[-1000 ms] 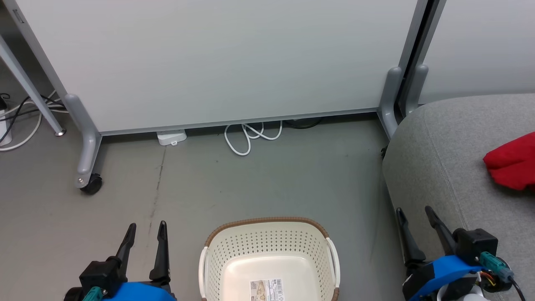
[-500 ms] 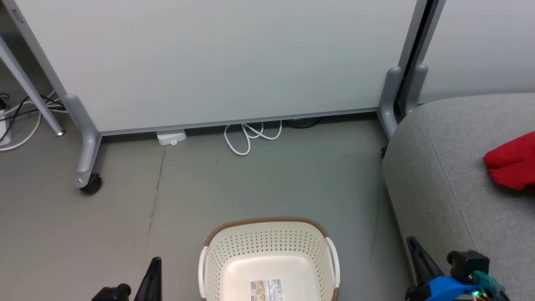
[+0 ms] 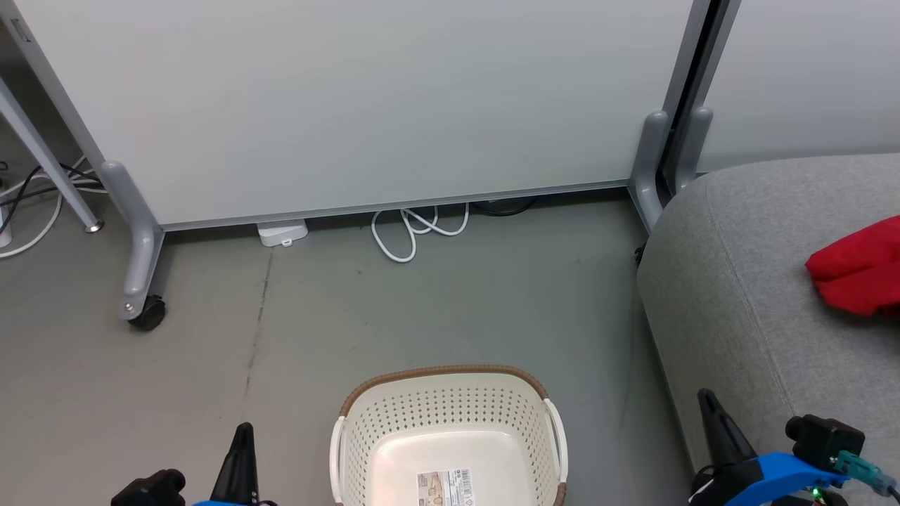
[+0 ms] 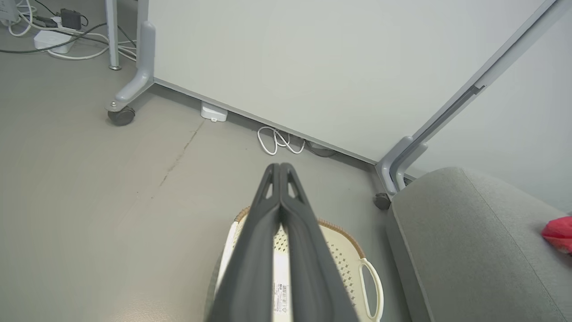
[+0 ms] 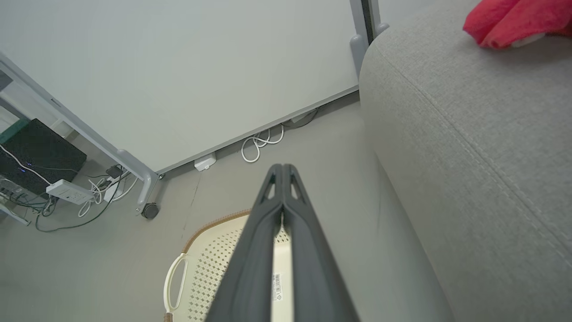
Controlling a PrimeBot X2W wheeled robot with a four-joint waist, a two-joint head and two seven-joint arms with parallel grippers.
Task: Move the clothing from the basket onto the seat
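left gripper [image 4: 280, 167] and right gripper [image 5: 282, 167] sit clenched, empty; a careless swing could drag clothing [image 3: 854, 274] off the seat [image 3: 738, 295].

Open grey floor [image 3: 436, 309] spans the middle of the head view, between the basket [image 3: 443, 370] at bottom centre and the white partition panel [image 3: 351, 105] walling off the top. The seat [image 3: 745, 281] blocks the right side. A castor foot [image 3: 140, 309] and a coiled cable [image 3: 422, 226] lie along the panel's base.
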